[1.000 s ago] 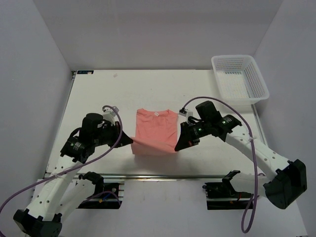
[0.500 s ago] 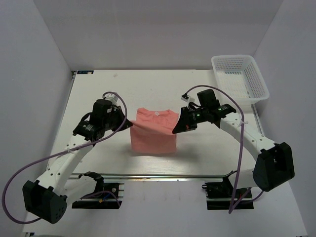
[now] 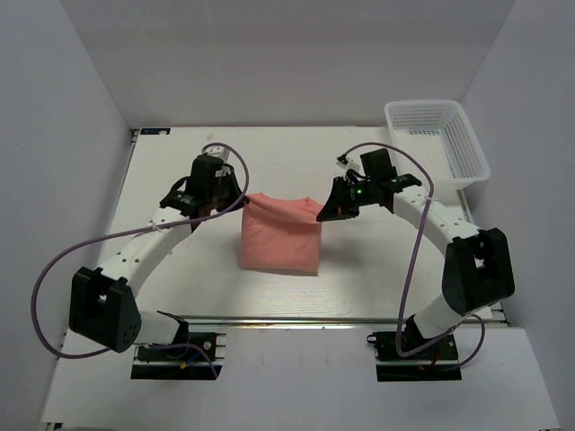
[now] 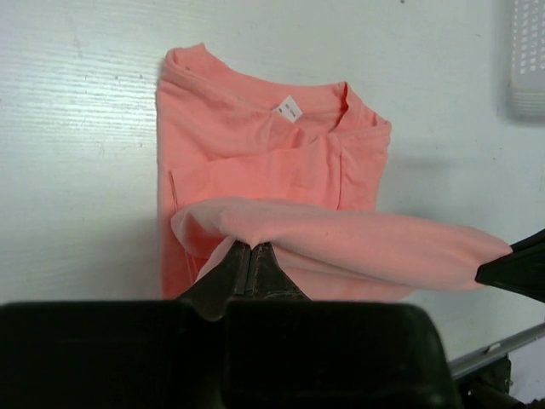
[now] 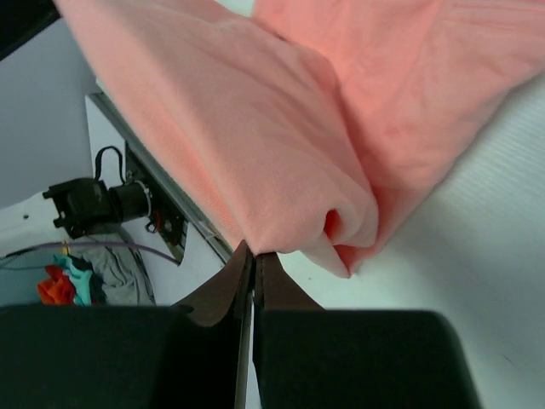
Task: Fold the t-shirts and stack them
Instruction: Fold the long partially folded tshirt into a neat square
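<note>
The salmon-pink t-shirt [image 3: 280, 238] lies partly folded in the middle of the table. My left gripper [image 3: 241, 203] is shut on its near hem at the left corner and my right gripper [image 3: 323, 214] is shut on the right corner. Both hold the hem raised over the collar end. In the left wrist view the lifted hem [image 4: 341, 239] stretches across above the flat shirt, whose collar with a white tag [image 4: 289, 108] shows beyond it. In the right wrist view the pink cloth [image 5: 281, 145] bunches at my shut fingertips [image 5: 253, 256].
A white mesh basket [image 3: 436, 141] stands at the back right corner of the table. The white table [image 3: 180, 269] has walls on three sides, and a rail runs along its near edge.
Both grippers have carried the shirt's near hem away from the table's front edge toward the collar, folding the lower half over the upper half.
</note>
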Tool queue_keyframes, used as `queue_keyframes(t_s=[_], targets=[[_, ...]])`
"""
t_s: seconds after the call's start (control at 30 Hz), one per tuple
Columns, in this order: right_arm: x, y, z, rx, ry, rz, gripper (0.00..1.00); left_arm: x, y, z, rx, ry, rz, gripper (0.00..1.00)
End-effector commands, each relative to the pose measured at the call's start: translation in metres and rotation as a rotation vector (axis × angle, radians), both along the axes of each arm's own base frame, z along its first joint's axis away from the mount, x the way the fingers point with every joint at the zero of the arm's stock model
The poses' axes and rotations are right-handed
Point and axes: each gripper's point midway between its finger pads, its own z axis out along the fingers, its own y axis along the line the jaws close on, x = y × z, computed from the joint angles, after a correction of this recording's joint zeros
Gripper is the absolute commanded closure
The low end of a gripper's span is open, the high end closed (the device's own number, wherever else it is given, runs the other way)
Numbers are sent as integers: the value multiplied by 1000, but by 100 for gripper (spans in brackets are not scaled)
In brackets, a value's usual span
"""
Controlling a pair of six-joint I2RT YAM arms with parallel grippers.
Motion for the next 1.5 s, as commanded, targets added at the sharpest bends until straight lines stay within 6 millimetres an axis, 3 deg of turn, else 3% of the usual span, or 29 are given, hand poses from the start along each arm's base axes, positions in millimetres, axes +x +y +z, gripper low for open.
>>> queue_keyframes(t_s=[0.0,0.2,0.37,0.4,0.43,0.47,0.5,0.53,0.57,0.6,0.67,0.73,0.8,0.83,0.87,0.9,0.93,0.97,1.0,1.07,1.1,1.17,1.23,1.37,1.43,1.47], targets=[[22,-9,-8,-33,15,-71,100,33,10,16,55,-85,58,100],[59,-8,-21,-38,-8,-100,100,61,9,-4,85,-63,90,100],[76,-3,-29,-28,28,-108,100,84,6,-20,124,-37,105,100],[83,-3,-27,-34,11,-119,100,88,5,-32,135,-12,104,95],[90,-5,-36,-62,16,-143,99,97,4,-28,132,-21,120,88],[100,-9,-40,-79,14,-169,90,101,9,-33,146,-5,137,80],[113,-10,-42,-102,1,-199,42,104,8,-48,161,29,135,18],[121,-12,-40,-106,-20,-207,10,115,10,-41,163,18,152,0],[144,-12,-28,-112,-76,-232,10,119,13,-42,162,35,166,0],[143,-14,-37,-146,-47,-223,10,122,13,-43,168,47,165,0],[159,-15,-22,-170,-98,-235,10,123,8,-39,155,58,146,0],[153,-17,-18,-188,-102,-231,10,117,-1,-49,130,69,95,0],[138,-20,-18,-179,-111,-226,10,108,-5,-46,100,54,56,0],[128,-22,-10,-160,-131,-226,10,97,-9,-62,90,89,17,0],[124,-20,-11,-147,-144,-217,10,94,-10,-62,81,84,9,0],[106,-22,-24,-144,-109,-194,10,91,-10,-67,89,85,-13,0],[106,-20,-20,-119,-136,-183,10,81,-14,-74,100,99,-42,0],[101,-17,-13,-92,-158,-165,10,76,-18,-74,104,95,-71,0],[76,-7,-16,-21,-119,-81,10,65,-19,-85,107,124,-110,0],[74,6,-5,56,-189,-12,10,60,-19,-91,101,125,-117,0],[61,15,-1,108,-178,50,10,55,-17,-96,103,132,-118,0],[65,21,4,134,-205,71,10,53,-14,-100,115,138,-108,0],[68,28,-6,131,-177,85,10,51,-12,-104,124,146,-102,0],[95,29,-33,91,-104,14,10,47,-11,-117,137,183,-117,0],[111,31,-33,81,-117,-24,10,46,-10,-128,152,204,-127,0],[116,31,-52,63,-77,-42,10,49,-12,-128,152,202,-127,3]])
